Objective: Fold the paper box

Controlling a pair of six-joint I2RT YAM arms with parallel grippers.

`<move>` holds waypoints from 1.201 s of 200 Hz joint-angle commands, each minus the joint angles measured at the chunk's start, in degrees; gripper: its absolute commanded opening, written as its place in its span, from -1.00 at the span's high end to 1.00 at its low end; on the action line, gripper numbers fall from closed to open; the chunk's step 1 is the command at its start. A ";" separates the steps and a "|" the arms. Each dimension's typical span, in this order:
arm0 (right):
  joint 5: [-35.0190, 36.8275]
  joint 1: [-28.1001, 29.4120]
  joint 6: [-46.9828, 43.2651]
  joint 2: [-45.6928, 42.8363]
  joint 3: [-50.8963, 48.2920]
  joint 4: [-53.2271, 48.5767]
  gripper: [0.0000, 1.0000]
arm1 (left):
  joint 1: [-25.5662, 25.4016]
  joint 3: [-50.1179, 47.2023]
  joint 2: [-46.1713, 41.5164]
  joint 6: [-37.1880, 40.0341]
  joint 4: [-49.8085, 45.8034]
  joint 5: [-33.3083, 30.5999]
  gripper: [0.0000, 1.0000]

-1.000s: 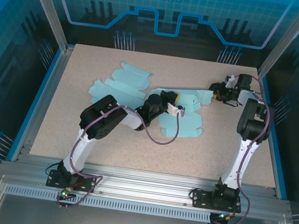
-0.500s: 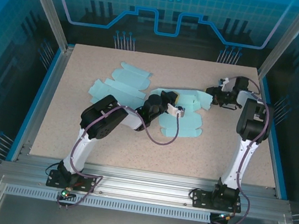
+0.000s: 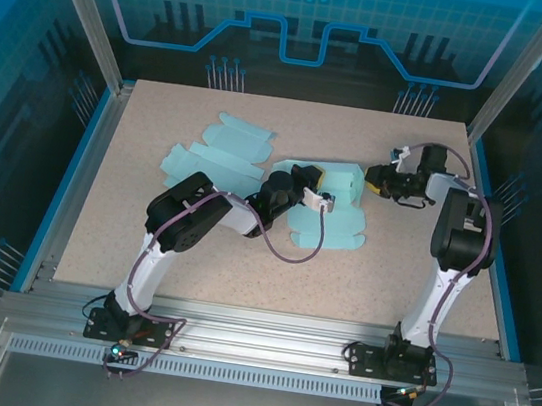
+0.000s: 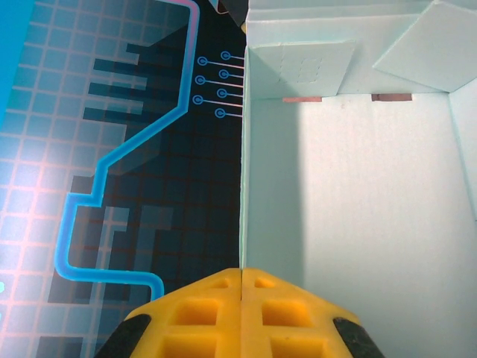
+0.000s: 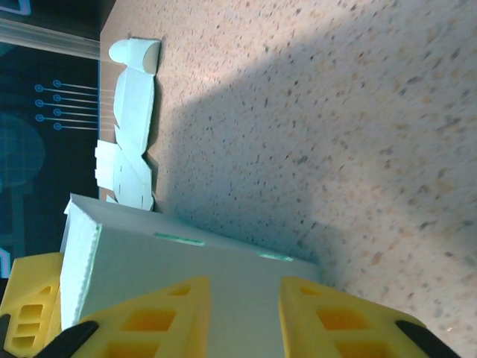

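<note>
Cuts off the paper box at the frame edge right of the left gripper; hides its near edge behind the fingers of the right gripper.

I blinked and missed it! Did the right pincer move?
Yes. The right pincer slid left, away from the right edge of the table and toward the paper box.

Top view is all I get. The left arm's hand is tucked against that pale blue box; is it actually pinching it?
Observer: The left gripper is shut, and the upright side wall of the paper box runs edge-on into the seam between its fingers.
Operator: And the right hand, at the box's end?
Observer: The right gripper has its fingers apart, with a flat box panel face-on in the gap.
Operator: Anything inside the box?
Observer: Two short brownish strips along the far fold.
</note>
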 commanded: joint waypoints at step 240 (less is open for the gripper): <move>10.63 6.76 0.16 -21.62 -22.82 8.51 0.25 | 0.16 -0.23 2.08 0.35 -0.08 0.67 1.00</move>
